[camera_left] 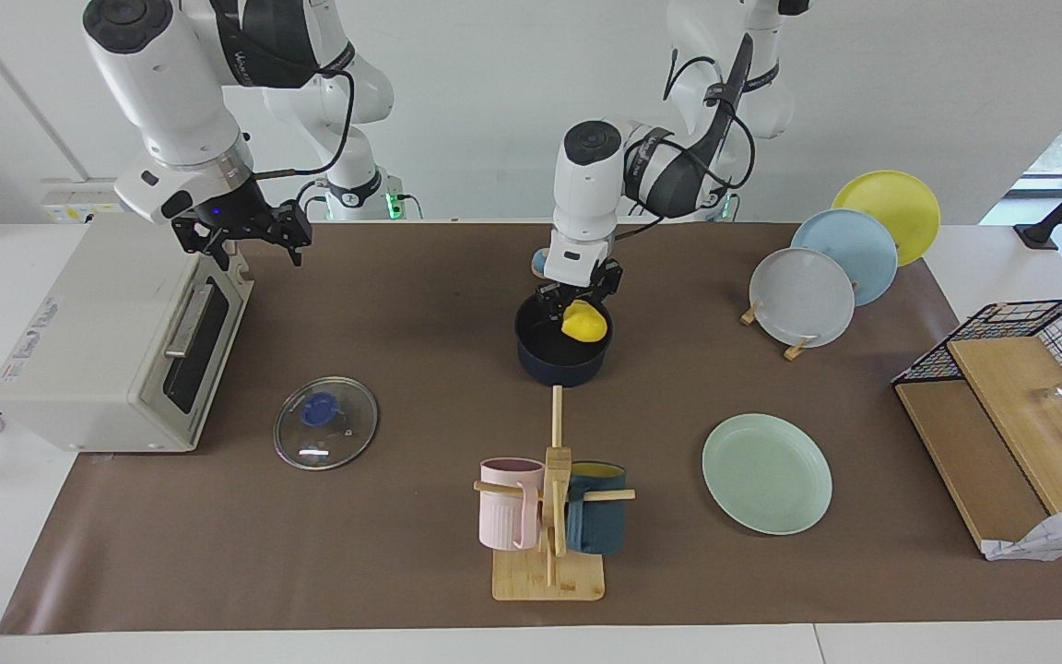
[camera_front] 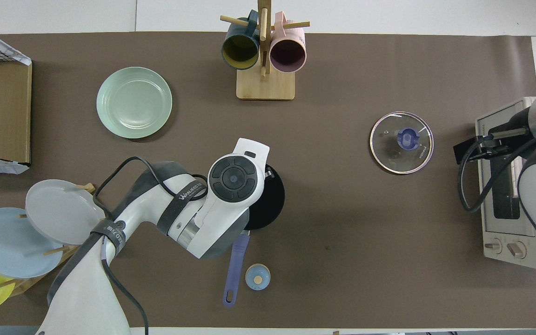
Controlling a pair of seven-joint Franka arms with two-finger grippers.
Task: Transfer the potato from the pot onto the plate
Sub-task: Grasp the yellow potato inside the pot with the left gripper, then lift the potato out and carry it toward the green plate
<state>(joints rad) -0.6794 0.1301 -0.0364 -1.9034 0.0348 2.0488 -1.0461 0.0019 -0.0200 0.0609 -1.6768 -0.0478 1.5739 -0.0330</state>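
The navy pot stands mid-table, its long blue handle pointing toward the robots. My left gripper reaches down over the pot and is shut on the yellow potato, which sits at about rim height. In the overhead view the left arm's wrist hides the potato and part of the pot. The mint-green plate lies bare, farther from the robots than the pot, toward the left arm's end. My right gripper waits open over the toaster oven.
A glass lid lies beside the toaster oven. A mug rack with a pink and a teal mug stands farther out than the pot. A plate rack with grey, light blue and yellow plates and a wire basket are at the left arm's end. A small blue round object lies by the handle.
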